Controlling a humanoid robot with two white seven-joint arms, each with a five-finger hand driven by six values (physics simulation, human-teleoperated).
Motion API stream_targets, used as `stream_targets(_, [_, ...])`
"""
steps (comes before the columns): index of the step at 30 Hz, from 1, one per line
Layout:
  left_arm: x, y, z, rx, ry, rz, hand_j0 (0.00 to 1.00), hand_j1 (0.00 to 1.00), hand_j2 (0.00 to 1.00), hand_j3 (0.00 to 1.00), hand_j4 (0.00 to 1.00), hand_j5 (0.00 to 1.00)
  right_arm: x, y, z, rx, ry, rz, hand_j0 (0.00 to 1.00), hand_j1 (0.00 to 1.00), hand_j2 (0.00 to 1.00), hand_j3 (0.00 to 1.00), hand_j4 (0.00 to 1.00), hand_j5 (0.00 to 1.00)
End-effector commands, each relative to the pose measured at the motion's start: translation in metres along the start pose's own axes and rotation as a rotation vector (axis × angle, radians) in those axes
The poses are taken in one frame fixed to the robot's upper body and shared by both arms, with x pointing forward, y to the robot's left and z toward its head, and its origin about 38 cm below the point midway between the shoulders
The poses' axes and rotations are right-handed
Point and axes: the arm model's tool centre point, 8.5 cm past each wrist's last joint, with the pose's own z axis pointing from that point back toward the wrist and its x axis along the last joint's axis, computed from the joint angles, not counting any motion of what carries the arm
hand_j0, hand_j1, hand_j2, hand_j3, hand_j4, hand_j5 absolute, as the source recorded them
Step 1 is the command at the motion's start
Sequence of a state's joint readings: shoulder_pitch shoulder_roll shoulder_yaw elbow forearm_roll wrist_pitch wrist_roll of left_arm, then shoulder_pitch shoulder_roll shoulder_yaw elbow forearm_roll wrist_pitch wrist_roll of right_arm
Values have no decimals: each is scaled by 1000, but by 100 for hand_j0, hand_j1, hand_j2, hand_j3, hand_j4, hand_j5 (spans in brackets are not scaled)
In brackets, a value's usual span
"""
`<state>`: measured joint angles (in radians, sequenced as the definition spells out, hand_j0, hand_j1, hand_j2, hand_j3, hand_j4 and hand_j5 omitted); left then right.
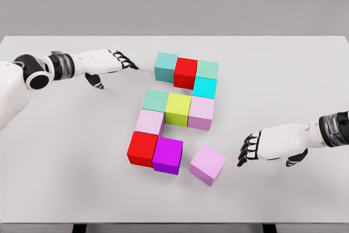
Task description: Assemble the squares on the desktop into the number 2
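White table under coloured cubes

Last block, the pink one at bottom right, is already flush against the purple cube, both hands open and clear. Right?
Not flush. The head view shows the pink block rotated and apart from the purple cube, a gap between them. The left hand and right hand are indeed open and clear.

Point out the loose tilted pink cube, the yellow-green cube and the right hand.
loose pink cube [208,163], head view, top face.
yellow-green cube [178,107], head view, top face.
right hand [267,144], head view, back of the hand.
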<state>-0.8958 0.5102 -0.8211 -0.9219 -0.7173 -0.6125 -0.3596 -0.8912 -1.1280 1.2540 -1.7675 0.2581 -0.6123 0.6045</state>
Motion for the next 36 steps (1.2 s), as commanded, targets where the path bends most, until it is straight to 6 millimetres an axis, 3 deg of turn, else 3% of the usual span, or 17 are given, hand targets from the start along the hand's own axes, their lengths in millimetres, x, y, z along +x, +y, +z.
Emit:
stream_targets(1, [-11, -1, 12, 9, 27, 20, 100, 100, 100, 100, 100, 100, 1, 1, -1, 1, -8, -8, 98, 98, 98, 98, 98, 98])
stream_targets(5, [-27, 5, 29, 43, 63, 43, 100, 100, 100, 100, 100, 100, 3, 1, -5, 1, -17, -9, 98, 98, 98, 98, 98, 98])
stream_targets(8, [-53, 8, 64, 81, 126, 81, 100, 100, 100, 100, 100, 100, 3, 1, -4, -2, -18, -10, 97, 97, 97, 97, 97, 97])
stream_targets(11, [-65, 17, 79, 143, 161, 109, 100, 100, 100, 100, 100, 100, 2, -1, -3, -7, -14, -7, 97, 97, 97, 97, 97, 97])
stream_targets(17, [-86, 15, 102, 250, 219, 230, 100, 100, 100, 100, 100, 100, 4, -6, -10, -18, -30, 2, 97, 97, 97, 97, 97, 97])
stream_targets(36, [-82, 11, 94, 239, 210, 229, 100, 100, 100, 100, 100, 100, 6, -17, -18, -57, -57, 12, 97, 97, 97, 97, 97, 97])
